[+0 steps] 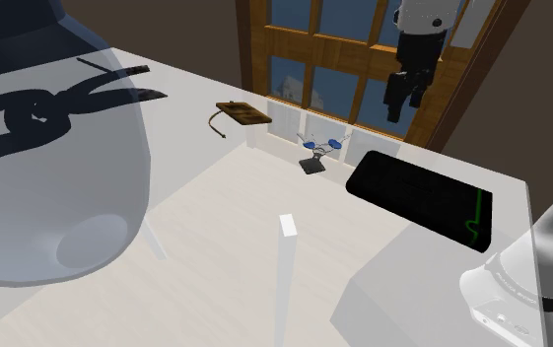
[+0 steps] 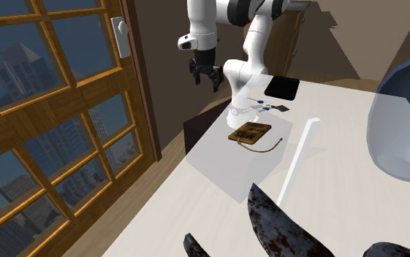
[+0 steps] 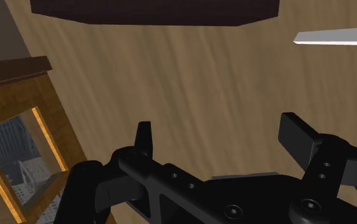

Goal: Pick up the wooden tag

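The flat brown wooden tag (image 1: 242,112) (image 2: 251,133), rectangular with a thin dark cord curling off one end, lies flat on the white table (image 1: 227,232) (image 2: 342,191) close to the edge that faces the window. In the shoulder view, a small blue-and-white object on a dark base (image 1: 318,151) (image 2: 266,107) stands to the tag's right and near it. Farther right lies a flat black rectangular pad with a thin green line at one end (image 1: 420,197) (image 2: 282,88). To the tag's left in that view, dark-handled pliers (image 1: 89,93) rest on the table, seen through a large translucent grey-blue rounded shape (image 1: 37,177) (image 2: 406,117). A thin white upright post (image 1: 288,264) rises from the near part of the table. The all-black two-finger gripper (image 1: 403,110) (image 2: 206,80) (image 3: 221,137) hangs high on the white arm, well apart from the tag and beyond the table's window-side edge, in front of the wooden-framed window with city towers behind the glass (image 1: 315,51) (image 2: 46,109). Its fingers stand wide apart with nothing between them. In the wrist view they point down at a wood-grain floor (image 3: 189,89), with the window frame off to one side and a dark brown slab (image 3: 151,11) past the fingertips.
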Controlling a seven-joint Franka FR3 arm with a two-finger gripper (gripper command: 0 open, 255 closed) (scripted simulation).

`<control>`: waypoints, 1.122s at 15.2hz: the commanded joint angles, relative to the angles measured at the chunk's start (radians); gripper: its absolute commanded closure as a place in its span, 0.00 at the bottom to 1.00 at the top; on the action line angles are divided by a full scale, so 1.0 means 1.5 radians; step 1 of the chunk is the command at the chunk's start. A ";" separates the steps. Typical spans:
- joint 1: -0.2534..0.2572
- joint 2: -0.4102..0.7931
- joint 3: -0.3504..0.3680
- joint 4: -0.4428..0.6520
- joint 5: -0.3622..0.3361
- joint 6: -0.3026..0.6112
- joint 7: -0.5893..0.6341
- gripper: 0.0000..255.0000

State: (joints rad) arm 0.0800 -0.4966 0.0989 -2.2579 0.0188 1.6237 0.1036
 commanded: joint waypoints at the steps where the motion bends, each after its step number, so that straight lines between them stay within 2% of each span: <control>1: 0.011 0.036 0.009 0.031 0.012 0.015 -0.003 0.00; 9: 0.047 0.185 0.044 0.179 0.043 0.054 -0.018 0.00; 17: 0.082 0.334 0.082 0.365 0.053 0.059 -0.027 0.00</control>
State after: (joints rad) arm 0.1965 -0.0182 0.2160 -1.7428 0.0964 1.7133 0.0675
